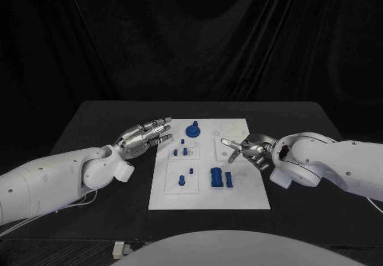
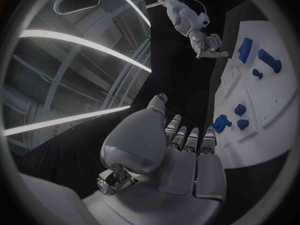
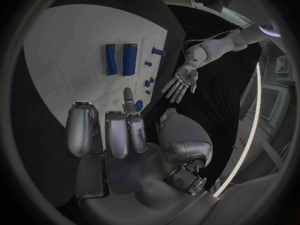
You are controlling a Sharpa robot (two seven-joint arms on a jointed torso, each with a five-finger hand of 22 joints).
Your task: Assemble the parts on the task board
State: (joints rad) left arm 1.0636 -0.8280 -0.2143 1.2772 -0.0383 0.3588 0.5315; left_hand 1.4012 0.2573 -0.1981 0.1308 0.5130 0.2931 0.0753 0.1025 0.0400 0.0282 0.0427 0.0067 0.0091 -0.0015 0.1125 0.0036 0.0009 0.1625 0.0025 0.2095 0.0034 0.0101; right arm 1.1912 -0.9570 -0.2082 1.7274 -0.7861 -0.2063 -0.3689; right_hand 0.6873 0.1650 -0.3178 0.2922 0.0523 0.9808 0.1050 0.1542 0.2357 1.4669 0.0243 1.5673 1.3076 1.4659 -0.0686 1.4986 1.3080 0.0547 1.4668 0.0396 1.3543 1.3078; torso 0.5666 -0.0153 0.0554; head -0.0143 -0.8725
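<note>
The white task board (image 1: pixel 239 194) lies in the middle of the black table. On it are a round blue knob (image 1: pixel 193 131), small blue pieces (image 1: pixel 180 151), a blue peg (image 1: pixel 182 179) and two blue blocks (image 1: pixel 221 177). My left hand (image 1: pixel 146 137) hovers at the board's left edge with its fingers stretched out, holding nothing. My right hand (image 1: pixel 247 148) is over the board's right side, fingers apart, one reaching toward the middle, and it holds nothing. The right wrist view shows the right hand (image 3: pixel 119 135), the blocks (image 3: pixel 120 59) and the left hand (image 3: pixel 181 82).
Bare black table (image 1: pixel 112 116) surrounds the board on every side. In the left wrist view the left hand (image 2: pixel 181 150) sits beside the board (image 2: pixel 269 110), near the knob (image 2: pixel 221 122), with the right hand (image 2: pixel 206 44) across it.
</note>
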